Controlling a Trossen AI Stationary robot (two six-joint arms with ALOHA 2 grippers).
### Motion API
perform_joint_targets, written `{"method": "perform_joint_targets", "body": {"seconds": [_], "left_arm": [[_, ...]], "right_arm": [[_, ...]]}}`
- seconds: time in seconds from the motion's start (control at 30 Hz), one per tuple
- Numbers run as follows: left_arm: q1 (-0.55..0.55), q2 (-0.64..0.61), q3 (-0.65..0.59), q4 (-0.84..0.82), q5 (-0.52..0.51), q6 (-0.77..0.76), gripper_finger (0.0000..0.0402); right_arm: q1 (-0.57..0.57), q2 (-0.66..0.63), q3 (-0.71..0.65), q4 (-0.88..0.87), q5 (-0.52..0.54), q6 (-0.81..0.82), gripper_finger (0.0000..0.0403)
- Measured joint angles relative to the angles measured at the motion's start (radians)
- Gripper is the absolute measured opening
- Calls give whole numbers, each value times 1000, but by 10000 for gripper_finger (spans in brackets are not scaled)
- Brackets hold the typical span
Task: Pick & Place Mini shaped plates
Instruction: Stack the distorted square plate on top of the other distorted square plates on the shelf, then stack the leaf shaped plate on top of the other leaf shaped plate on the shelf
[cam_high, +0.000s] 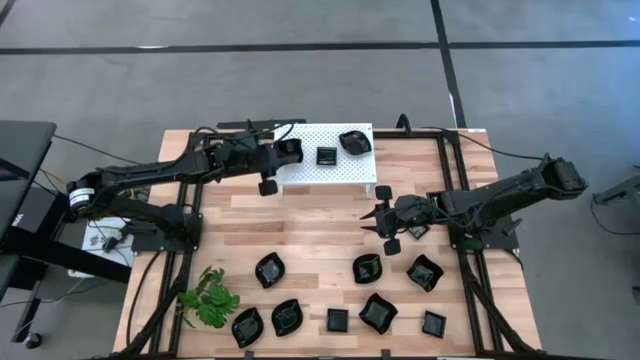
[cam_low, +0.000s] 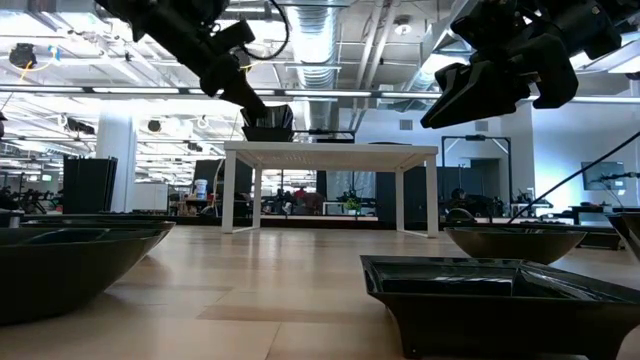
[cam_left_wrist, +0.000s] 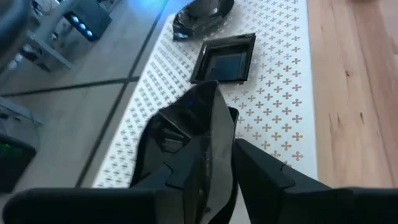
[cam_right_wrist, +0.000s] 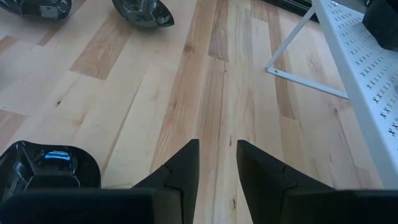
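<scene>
My left gripper (cam_high: 288, 150) reaches over the left end of the white perforated platform (cam_high: 345, 172), fingers parted, with a glossy black mini plate (cam_left_wrist: 193, 124) standing on edge in the gap. A square plate (cam_left_wrist: 225, 59) and a leaf-shaped plate (cam_left_wrist: 202, 14) lie flat on the platform beyond it. My right gripper (cam_right_wrist: 217, 146) hovers open over bare wood right of the platform, holding nothing. Several more black plates lie on the table's near half. My left gripper has the tilted plate between its two fingers, which slant down from the table's left. The plate's back lies against the inner side of one finger (cam_left_wrist: 186, 177); I cannot tell whether the other finger (cam_left_wrist: 261, 168) touches it. The fingers hide the plate's lower edge.
A green plant sprig (cam_high: 210, 298) lies at the near left corner. One black plate (cam_right_wrist: 50, 165) sits close beside my right gripper. The platform's white legs (cam_right_wrist: 298, 84) stand on the wood. Bare wood lies between the platform and the rows of plates.
</scene>
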Motion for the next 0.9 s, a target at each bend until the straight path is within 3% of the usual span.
{"method": "perform_joint_targets", "body": {"seconds": [0.2,0.6,0.9], "left_arm": [[0,72,0,24,-1,-5,93],[-17,64,0,77,-2,-10,12],[-206,24,0,124,-2,-42,28]], "right_arm": [[0,0,0,0,0,0,102],[0,0,0,0,0,0,102],[0,0,0,0,0,36,102]]}}
